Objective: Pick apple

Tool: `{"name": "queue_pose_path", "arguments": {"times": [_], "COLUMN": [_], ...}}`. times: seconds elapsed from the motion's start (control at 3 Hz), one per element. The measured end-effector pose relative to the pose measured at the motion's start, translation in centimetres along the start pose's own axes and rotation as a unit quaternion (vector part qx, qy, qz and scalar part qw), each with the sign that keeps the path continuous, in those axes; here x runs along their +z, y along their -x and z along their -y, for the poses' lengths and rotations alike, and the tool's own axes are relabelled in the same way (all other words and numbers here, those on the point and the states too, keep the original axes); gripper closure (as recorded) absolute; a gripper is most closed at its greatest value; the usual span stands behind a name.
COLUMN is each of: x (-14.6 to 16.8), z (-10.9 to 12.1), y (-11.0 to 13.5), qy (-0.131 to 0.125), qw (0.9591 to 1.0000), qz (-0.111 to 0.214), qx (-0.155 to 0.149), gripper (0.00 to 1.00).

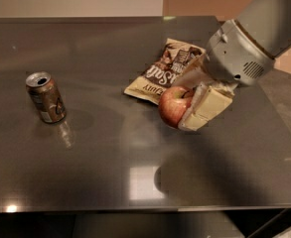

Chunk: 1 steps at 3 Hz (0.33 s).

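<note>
The apple (172, 104) is small, round and red with yellowish patches and a short dark stem. It sits between the cream-coloured fingers of my gripper (187, 103), which is shut on it. The apple hangs clear above the dark table (110, 148); its shadow falls on the surface below. My grey arm (254, 38) comes in from the upper right.
A brown and cream snack bag (162, 68) lies flat just behind the held apple. An open drink can (45, 97) stands upright at the left. The table's front edge runs along the bottom and its right edge lies beyond the arm.
</note>
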<state>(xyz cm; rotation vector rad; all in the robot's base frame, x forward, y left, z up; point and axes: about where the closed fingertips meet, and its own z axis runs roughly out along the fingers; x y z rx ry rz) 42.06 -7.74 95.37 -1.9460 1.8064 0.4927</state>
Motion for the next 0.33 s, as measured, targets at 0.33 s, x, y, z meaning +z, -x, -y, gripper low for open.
{"name": "queue_pose_path", "arguments": {"times": [0.33], "x": [-0.02], "z": [0.02], "y": [0.03], "qy": [0.0], "qw": [1.0], "qz": [0.0], "qx": [0.0], "gripper": [1.0]}}
